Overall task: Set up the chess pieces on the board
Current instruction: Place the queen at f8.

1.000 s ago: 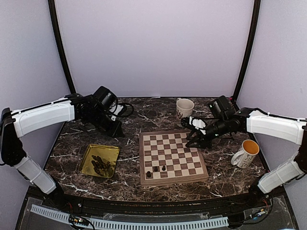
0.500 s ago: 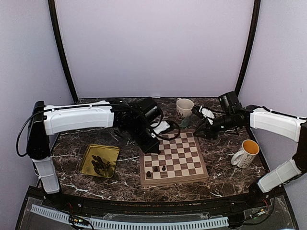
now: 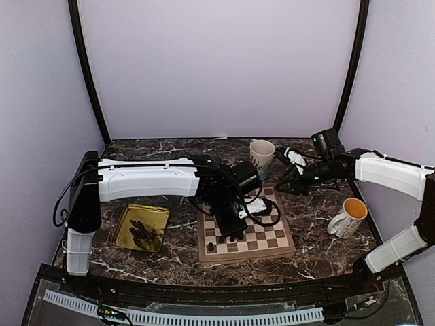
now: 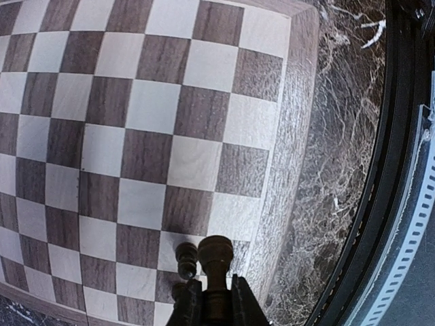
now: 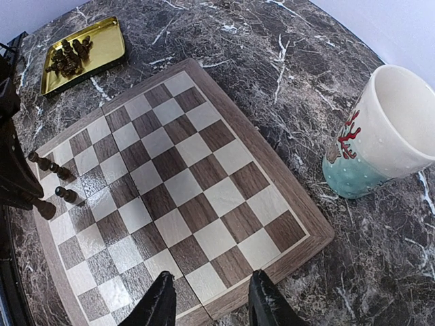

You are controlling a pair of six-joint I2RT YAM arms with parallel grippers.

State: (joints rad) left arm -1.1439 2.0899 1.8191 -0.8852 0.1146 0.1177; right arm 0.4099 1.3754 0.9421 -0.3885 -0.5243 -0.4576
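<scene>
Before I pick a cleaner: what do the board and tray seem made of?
Board: likely wood or veneer, matt; grain shows in the squares and rim. Tray: probably metal, glossy gold; it mirrors light, though coated plastic is possible.

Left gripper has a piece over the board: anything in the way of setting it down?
Nothing visibly blocks it. The left gripper holds the piece near the rim of the board; a standing piece sits close beside it, so clearance is tight.
</scene>
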